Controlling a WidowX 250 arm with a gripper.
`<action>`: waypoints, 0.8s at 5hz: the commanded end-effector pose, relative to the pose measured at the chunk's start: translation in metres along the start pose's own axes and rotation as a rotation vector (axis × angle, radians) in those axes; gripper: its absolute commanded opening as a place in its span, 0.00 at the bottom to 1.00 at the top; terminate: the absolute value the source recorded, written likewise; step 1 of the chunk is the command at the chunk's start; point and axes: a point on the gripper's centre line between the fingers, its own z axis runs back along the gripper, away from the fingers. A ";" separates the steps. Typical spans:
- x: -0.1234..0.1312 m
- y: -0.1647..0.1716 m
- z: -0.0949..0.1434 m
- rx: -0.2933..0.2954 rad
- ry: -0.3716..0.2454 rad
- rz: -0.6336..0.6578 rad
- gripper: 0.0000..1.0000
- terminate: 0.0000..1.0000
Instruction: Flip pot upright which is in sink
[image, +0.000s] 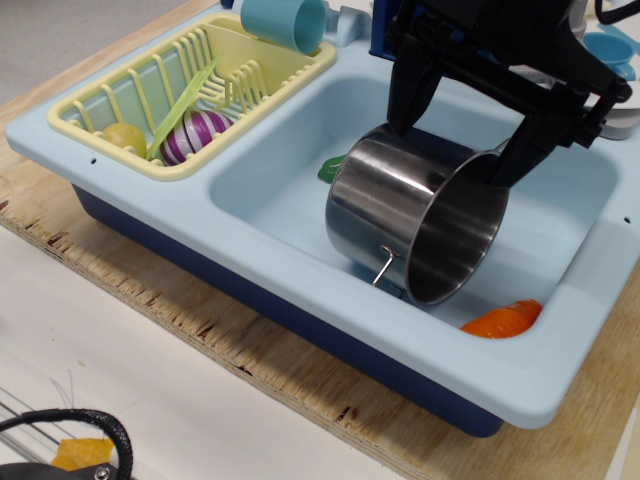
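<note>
Board: a plywood sheet (250, 350) carries everything; its far and right parts run out of the picture.
Sink: the light blue sink (290, 215) on a dark blue base fills the middle, directly under the gripper; its back edge is covered by the arm, and the drain is hidden.
Pot: the steel pot (415, 215) lies on its side in the basin just below the gripper, mouth turned toward the camera and right, 1 wire handle (384, 266) showing at the near rim; the far handle, up by the right finger, is mostly covered.
Gripper: the black gripper (455, 140) hangs over the pot's upper wall with its 2 fingers spread wide, 1 at the closed end and 1 at the rim; they seem to touch the metal, though contact is hard to judge. The arm above is cut off at the top edge.
Dish rack: a yellow dish rack (120, 100) sits well to the gripper's left, holding a purple striped ball (195, 135), a yellowish piece (124, 137) and a green stick (180, 110).
Cup: a teal cup (285, 24) lies at the rack's far corner.
Orange toy: an orange piece (502, 320) rests below the gripper, beside the pot's mouth.
Green scrap: a green bit (331, 167) peeks from behind the pot, mostly hidden.
</note>
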 end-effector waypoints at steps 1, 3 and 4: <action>-0.003 0.005 0.000 -0.057 -0.090 -0.084 1.00 0.00; -0.009 0.007 -0.025 -0.036 -0.064 -0.104 1.00 0.00; 0.005 0.014 -0.035 -0.009 -0.055 -0.108 1.00 0.00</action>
